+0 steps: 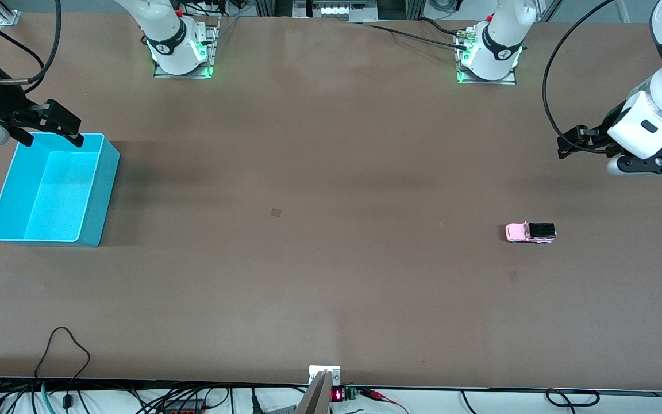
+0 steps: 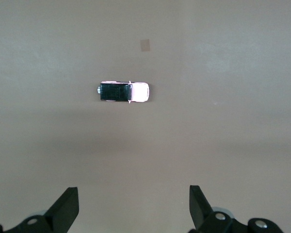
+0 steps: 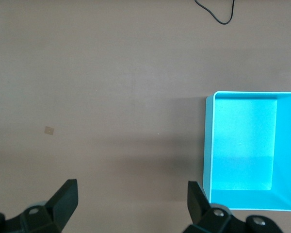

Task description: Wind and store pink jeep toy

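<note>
While both arms are held up off the table [image 1: 331, 172], the pink jeep toy [image 1: 530, 232] is seen alone on the brown surface toward the left arm's end, well apart from everything else, on its wheels, lengthwise along the table, its black rear roof panel pointing to the left arm's end. In the left wrist view the toy [image 2: 124, 91] is seen from above, clear of the fingers [image 2: 67, 208].

Left gripper [image 1: 573, 142]: held in the air over the table top toward the left arm's end, fingers spread wide, nothing between them. Right gripper [image 1: 49, 129]: held over the rim of the turquoise bin [image 1: 98, 195], fingers likewise released, nothing gripped; one fingertip is seen just above the bin's edge.

The bin sits toward the right arm's end, nothing seen inside it; in the right wrist view the bin [image 3: 207, 145] is shown beside the spread fingers [image 3: 65, 201].

No brand, label or writing can be read on toy or bin. A small red digit display [image 1: 337, 395] is seen at the table's near edge, digits not legible.
</note>
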Motion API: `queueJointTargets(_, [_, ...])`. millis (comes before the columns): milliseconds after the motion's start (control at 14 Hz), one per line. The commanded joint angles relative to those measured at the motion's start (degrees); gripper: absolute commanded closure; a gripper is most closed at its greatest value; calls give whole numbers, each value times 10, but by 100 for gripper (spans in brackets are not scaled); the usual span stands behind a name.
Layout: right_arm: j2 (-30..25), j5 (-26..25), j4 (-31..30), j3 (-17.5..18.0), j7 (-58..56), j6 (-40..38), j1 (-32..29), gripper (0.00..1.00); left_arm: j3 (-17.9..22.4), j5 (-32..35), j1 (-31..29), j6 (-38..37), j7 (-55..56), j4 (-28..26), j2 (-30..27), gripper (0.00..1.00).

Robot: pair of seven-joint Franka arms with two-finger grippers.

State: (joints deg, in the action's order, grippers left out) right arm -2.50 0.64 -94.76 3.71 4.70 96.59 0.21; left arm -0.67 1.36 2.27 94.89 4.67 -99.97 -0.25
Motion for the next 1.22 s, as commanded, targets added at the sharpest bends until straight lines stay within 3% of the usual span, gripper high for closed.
queueJointTargets(0, [-6, -7, 4, 12, 7, -12, -10, 0, 2, -7, 7, -22, 7, 26, 11, 0])
queueJointTargets(1147, [-7, -7, 4, 12, 7, -13, -10, 0, 1, -7, 6, -45, 10, 33, 17, 0])
